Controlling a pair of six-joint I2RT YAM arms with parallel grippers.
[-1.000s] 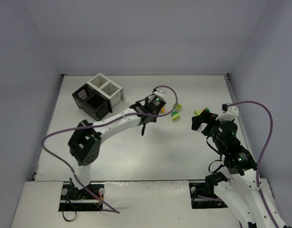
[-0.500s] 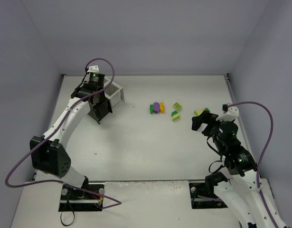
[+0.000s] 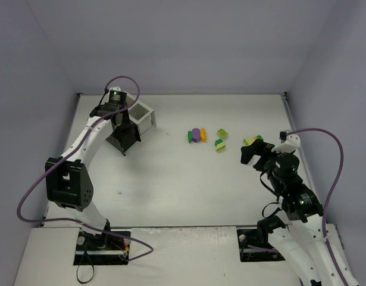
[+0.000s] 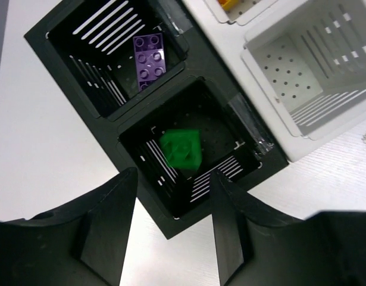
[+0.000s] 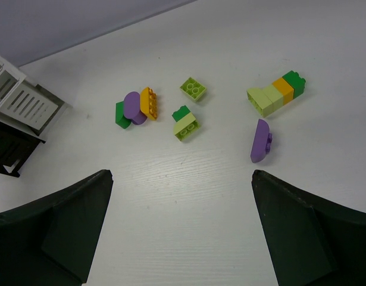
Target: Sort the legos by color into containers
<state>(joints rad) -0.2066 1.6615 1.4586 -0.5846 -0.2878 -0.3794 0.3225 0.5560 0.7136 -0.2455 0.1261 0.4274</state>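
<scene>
Left claw [image 4: 171,182], parted and empty, hangs over a black slatted plastic bin [image 4: 141,208]; a green toy brick [image 4: 181,149] lies loose directly below, apparently delivered. Next: fetch the lime square brick [image 5: 193,89] ahead of the wide-open right claw [image 5: 181,176]

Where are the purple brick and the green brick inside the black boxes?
purple brick [image 4: 150,59]: left wrist view, on its studded top.
green brick [image 4: 181,149]: left wrist view, on its top face.

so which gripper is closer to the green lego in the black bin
Left. The left gripper hangs open right above the green lego, which lies in the black bin. The right gripper is far across the table, over the loose legos.
</scene>
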